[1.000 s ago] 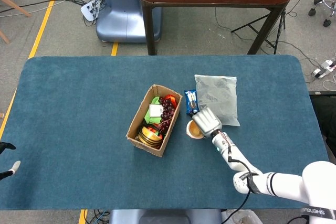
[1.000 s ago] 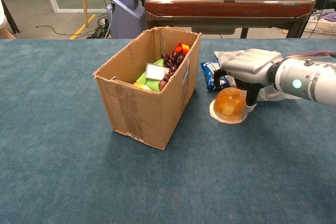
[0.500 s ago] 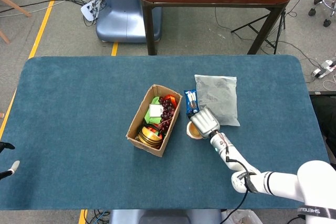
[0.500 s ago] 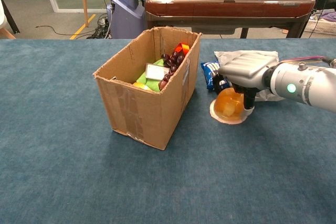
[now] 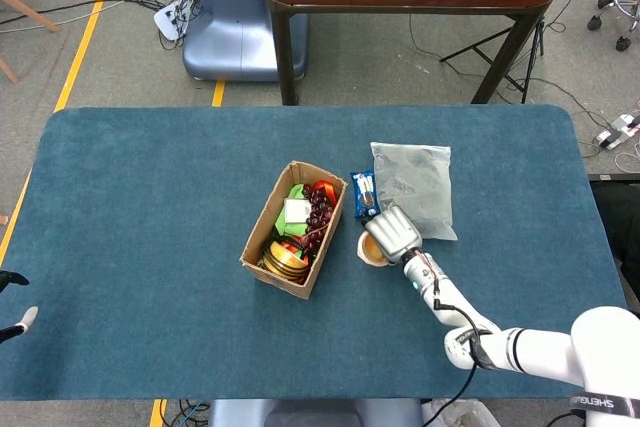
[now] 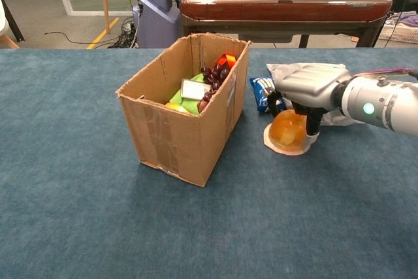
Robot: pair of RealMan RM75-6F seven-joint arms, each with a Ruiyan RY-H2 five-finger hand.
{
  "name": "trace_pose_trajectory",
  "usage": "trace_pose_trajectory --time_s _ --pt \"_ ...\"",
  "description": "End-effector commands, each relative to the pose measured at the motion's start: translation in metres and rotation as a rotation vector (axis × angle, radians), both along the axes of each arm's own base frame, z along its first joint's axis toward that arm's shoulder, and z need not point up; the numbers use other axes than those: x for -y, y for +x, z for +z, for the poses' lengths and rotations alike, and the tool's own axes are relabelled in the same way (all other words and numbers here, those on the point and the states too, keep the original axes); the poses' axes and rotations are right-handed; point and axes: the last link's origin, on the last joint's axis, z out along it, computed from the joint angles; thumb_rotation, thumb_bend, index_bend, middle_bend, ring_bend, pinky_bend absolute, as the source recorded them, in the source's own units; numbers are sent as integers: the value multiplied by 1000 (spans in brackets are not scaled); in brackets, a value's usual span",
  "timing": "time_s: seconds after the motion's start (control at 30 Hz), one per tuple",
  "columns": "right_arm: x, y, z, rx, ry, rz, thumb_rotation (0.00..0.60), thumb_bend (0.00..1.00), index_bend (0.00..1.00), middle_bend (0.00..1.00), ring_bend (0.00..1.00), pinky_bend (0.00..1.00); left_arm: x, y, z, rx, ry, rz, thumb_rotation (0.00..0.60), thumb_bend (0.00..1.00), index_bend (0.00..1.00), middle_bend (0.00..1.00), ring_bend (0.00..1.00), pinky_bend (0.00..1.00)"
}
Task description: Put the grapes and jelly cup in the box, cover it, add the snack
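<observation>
We find the jelly cup [image 6: 288,132] directly beneath the right hand [image 6: 307,87], dome up on the tabletop [image 6: 78,227]; since a second ago hand and cup have shifted slightly, without a lift. The fingers [image 6: 313,122] drape over it, but whether they truly clamp it we cannot tell. The grapes [image 6: 214,82] already lie in the box [image 6: 186,109] to the hand's left. The left hand [image 5: 12,305] is cut off at the frame edge, fingers apart.

Orange jelly cup [image 6: 288,131], brown box [image 6: 183,112], dark purple grapes [image 6: 214,78], teal tablecloth [image 6: 72,181]
</observation>
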Motion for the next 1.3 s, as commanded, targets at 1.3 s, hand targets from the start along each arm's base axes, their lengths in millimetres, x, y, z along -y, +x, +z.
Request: trace_pose_trajectory --time_s 1.3 --pt "-81 62 78 90 -46 250 600 1 635 1000 1000 1000 -1 -5 -4 -17 -18 19 600 225 421 379 306 459"
